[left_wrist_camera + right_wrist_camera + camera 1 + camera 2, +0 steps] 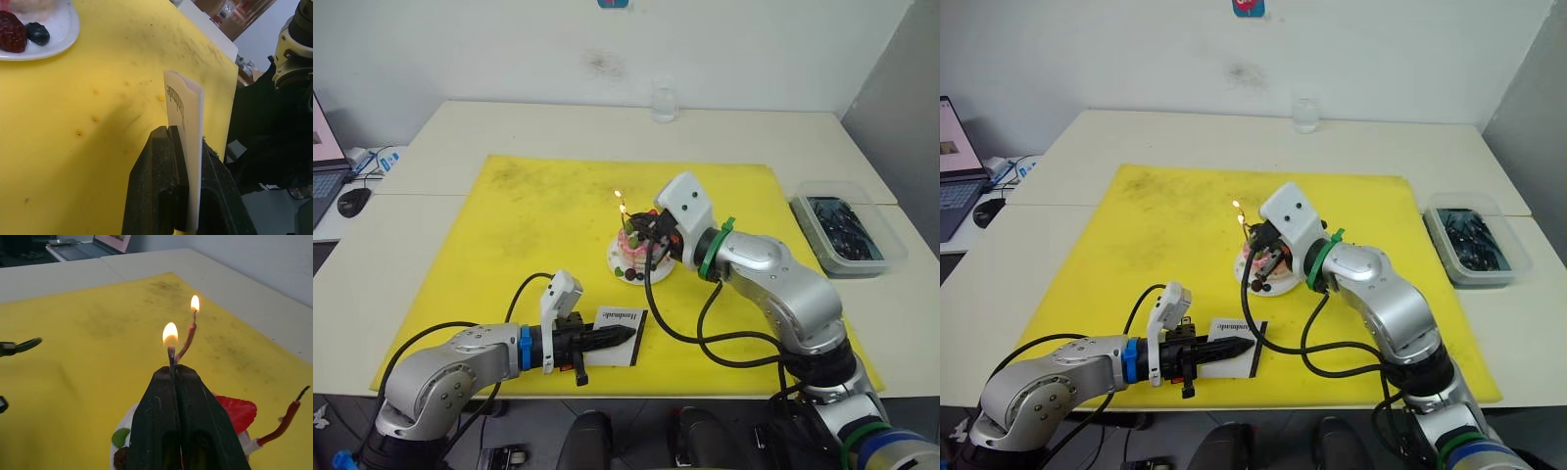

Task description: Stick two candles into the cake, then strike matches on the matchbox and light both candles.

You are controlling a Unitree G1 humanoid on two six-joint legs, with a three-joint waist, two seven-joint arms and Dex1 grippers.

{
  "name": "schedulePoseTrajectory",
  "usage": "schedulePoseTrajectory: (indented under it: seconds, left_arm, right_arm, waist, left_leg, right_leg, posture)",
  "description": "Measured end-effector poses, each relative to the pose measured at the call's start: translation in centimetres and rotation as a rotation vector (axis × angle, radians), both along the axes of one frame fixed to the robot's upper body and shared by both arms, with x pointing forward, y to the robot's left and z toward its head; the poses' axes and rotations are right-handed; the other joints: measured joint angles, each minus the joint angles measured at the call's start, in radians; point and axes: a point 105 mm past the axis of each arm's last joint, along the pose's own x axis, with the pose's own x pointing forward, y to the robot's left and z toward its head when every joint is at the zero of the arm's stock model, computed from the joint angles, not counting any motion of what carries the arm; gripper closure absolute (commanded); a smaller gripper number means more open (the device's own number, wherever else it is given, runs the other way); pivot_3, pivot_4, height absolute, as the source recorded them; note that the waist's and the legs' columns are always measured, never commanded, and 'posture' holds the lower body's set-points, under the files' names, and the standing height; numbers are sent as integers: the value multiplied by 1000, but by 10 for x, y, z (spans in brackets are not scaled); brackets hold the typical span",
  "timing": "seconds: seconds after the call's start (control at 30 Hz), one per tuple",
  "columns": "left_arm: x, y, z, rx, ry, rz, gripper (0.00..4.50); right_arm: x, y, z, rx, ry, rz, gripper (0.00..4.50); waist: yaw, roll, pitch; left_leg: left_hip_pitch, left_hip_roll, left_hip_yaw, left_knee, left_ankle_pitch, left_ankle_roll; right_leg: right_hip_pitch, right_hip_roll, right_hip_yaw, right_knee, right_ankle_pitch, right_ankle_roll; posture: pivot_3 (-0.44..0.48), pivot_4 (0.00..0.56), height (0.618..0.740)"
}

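Observation:
The pink cake (632, 247) stands on its white plate (58, 36) in the middle of the yellow mat (509, 245). My right gripper (175, 369) hovers just over the cake, shut on a burning match (171, 355). Beyond the match, one thin reddish candle (187, 340) stands in the cake with a flame at its tip. A second candle (283, 423) leans beside the strawberry slice (237, 411), its dark tip unlit. Near the mat's front edge, my left gripper (625, 335) is shut on the white matchbox (188, 127), which is held broad face up between the fingers.
A clear tub (847, 230) of dark pieces sits off the mat on the right. A glass (664, 101) stands at the table's far side. A laptop and mouse (354, 201) lie at the far left. My right arm's cables hang over the mat between cake and matchbox.

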Motion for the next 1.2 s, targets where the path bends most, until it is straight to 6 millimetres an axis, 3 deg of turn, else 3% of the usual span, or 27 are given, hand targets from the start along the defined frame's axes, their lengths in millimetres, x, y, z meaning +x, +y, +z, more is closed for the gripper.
schedulePoseTrajectory:
  seconds: [0.27,0.53,0.7,0.9,1.1,1.2]
  left_arm:
    - [0,-6,1,-11,-1,-22,4500]
    - [-2,-17,-1,-38,14,-57,4500]
    - [-3,-24,-4,-65,29,-63,4500]
    - [0,-27,-4,-75,27,-41,4500]
    - [2,-28,-4,-77,24,-19,4500]
    - [3,-30,-3,-78,20,-17,4500]
  right_arm:
    - [-7,-55,0,-45,32,-120,4441]
    - [0,-170,-8,-117,88,-519,4441]
    - [15,-236,-12,-98,70,-772,4441]
    - [31,-271,-22,-133,0,-913,4441]
    - [41,-292,-40,-201,-28,-985,4441]
    - [45,-302,-47,-215,-35,-1027,3851]
  waist:
    - [1,0,0]
    - [2,0,0]
    - [-1,0,0]
    - [0,0,0]
    - [0,0,0]
    - [0,0,0]
  left_leg:
    - [0,0,0,0,0,0]
    - [0,-1,1,0,0,0]
    - [0,-1,1,0,0,0]
    - [0,-1,1,0,0,0]
    - [0,-1,2,0,0,0]
    - [0,-2,2,0,0,0]
  right_leg:
    - [0,0,0,0,0,0]
    - [0,0,1,-1,0,0]
    - [0,1,1,-1,0,0]
    - [0,2,1,-1,0,0]
    - [0,2,2,-1,0,1]
    - [0,3,2,-1,0,1]
  posture:
    - [0,150,740]
    - [0,150,740]
    - [0,150,740]
    - [0,150,740]
    - [0,150,740]
    - [0,150,740]
